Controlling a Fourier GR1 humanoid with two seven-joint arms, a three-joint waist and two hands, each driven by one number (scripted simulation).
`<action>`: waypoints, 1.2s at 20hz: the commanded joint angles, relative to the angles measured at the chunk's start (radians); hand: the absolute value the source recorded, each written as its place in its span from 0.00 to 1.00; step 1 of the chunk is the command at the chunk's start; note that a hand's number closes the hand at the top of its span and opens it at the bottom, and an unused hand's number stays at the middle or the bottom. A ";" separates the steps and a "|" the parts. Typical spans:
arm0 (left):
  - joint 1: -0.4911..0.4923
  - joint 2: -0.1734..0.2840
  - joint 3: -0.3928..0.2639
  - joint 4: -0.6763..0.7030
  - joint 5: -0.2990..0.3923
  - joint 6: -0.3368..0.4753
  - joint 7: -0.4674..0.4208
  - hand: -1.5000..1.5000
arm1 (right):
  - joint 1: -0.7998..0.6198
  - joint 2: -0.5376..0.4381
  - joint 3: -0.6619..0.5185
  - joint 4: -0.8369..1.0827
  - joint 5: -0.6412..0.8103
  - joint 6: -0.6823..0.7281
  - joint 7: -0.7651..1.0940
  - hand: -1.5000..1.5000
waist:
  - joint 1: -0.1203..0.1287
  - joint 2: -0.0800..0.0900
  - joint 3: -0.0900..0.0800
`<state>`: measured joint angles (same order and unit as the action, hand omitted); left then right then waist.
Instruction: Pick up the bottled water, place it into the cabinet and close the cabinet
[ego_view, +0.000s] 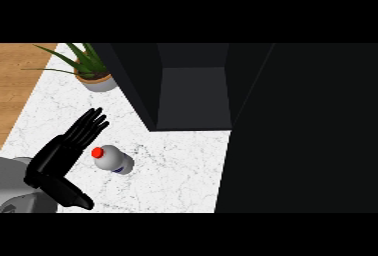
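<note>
The bottled water (117, 161) is a small white bottle with a red cap, standing on the white marble counter (177, 170) left of centre. My left hand (63, 150) comes in from the lower left and is open, with straight fingers pointing up and to the right. It sits just left of the bottle, its palm turned toward it, and I cannot tell if they touch. The dark cabinet (192, 95) stands open behind the bottle, its grey inside empty. My right hand does not show.
The cabinet's wide dark door (303, 130) fills the right side of the view and covers that part of the counter. A potted green plant (96, 77) stands at the back left. Wooden floor (15, 90) shows past the counter's left edge.
</note>
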<state>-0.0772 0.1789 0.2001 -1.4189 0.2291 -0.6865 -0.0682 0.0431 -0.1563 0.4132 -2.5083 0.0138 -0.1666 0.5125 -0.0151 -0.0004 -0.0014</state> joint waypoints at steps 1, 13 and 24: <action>-0.049 0.023 0.029 0.163 -0.087 -0.006 -0.144 0.00 | 0.081 -0.021 0.063 -0.195 0.059 -0.003 0.051 0.00 | -0.005 -0.001 0.000; -0.105 0.026 -0.016 0.509 -0.291 0.064 -0.467 0.00 | 0.058 -0.067 0.052 -0.229 0.054 -0.042 0.094 0.00 | -0.010 -0.001 0.000; -0.243 0.043 -0.042 0.812 -0.335 0.067 -0.654 0.00 | -0.081 -0.026 0.092 -0.127 0.117 -0.106 0.133 0.00 | -0.004 0.001 -0.001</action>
<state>-0.2809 0.2288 0.1620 -0.6806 -0.1050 -0.5596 -0.6312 -0.0398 -0.1864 0.4720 -2.5028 0.0351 -0.2488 0.5702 -0.0219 0.0009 -0.0025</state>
